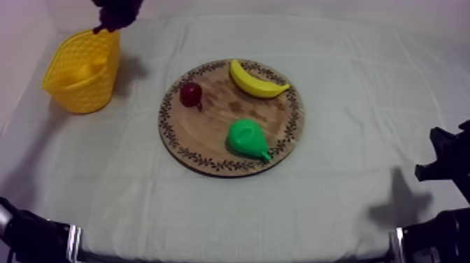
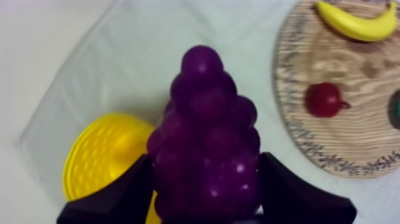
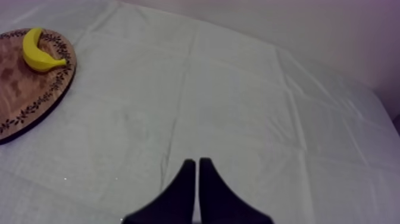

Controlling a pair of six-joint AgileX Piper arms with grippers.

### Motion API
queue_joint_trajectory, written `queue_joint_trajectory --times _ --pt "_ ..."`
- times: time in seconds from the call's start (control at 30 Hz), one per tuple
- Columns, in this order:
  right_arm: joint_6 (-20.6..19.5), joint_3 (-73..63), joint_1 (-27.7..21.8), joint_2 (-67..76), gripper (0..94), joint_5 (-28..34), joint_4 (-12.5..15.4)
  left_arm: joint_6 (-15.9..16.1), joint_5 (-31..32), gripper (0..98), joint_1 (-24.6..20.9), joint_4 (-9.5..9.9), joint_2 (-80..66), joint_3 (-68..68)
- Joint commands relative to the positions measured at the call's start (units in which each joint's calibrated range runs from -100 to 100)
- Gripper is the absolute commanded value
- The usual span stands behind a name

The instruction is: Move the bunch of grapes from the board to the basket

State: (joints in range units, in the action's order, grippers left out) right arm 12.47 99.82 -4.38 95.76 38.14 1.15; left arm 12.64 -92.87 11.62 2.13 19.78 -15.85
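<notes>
Grapes [image 2: 205, 131] are being held in the left gripper [image 2: 205, 159], its fingers [image 2: 122, 193] clamping the bunch from both sides. The bunch is hanging in the air, clear of the board [image 1: 210, 119]. The basket [image 2: 98, 152] is lying below the gripper and a bit to one side of it. In the top view the gripper is sitting over the basket's far rim.

Step in hand, as I'm judging it: transport is about done and placing is coming up. The next move is calling for shifting the gripper so the bunch is centring over the basket mouth, lowering a little, then spreading the fingers. Releasing from here is risking the bunch clipping the rim and rolling onto the cloth [image 1: 350, 203]. The basket is looking light, so a bump from the fingers could be tipping it.

The right gripper [image 3: 197, 167] is resting with its fingers pressed together on nothing, over bare cloth, well apart from the basket and out of the way. Well off from the left gripper, on the board, are lying the banana [image 1: 255, 80], pear [image 1: 246, 138] and small red fruit [image 1: 190, 94], all apart from each other. Nothing is standing between the gripper and the basket. Whether the basket is holding anything already, cannot tell.
</notes>
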Motion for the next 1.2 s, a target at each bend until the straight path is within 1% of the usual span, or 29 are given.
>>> queue_joint_trajectory --times 0.0,0.3,0.5,0.87,1.17 --pt "0.0 0.0 0.0 0.0 0.3 0.0 0.0 -0.1 0.0 42.9 -3.3 -0.16 -0.1 0.1" --pt "0.0 0.0 0.0 0.0 0.3 0.0 0.0 -2.1 0.0 39.7 -10.5 -0.75 -0.9 1.7" --pt "0.0 0.0 0.0 0.0 0.3 0.0 0.0 -2.3 -0.3 39.3 -13.4 -0.87 -1.4 2.3" --pt "0.0 0.0 0.0 0.0 0.3 0.0 0.0 -3.9 -0.3 40.2 -13.8 -0.96 0.9 5.0" --pt "0.0 0.0 0.0 0.0 0.3 0.0 0.0 -5.7 2.6 40.6 -13.3 -1.47 5.3 10.0"
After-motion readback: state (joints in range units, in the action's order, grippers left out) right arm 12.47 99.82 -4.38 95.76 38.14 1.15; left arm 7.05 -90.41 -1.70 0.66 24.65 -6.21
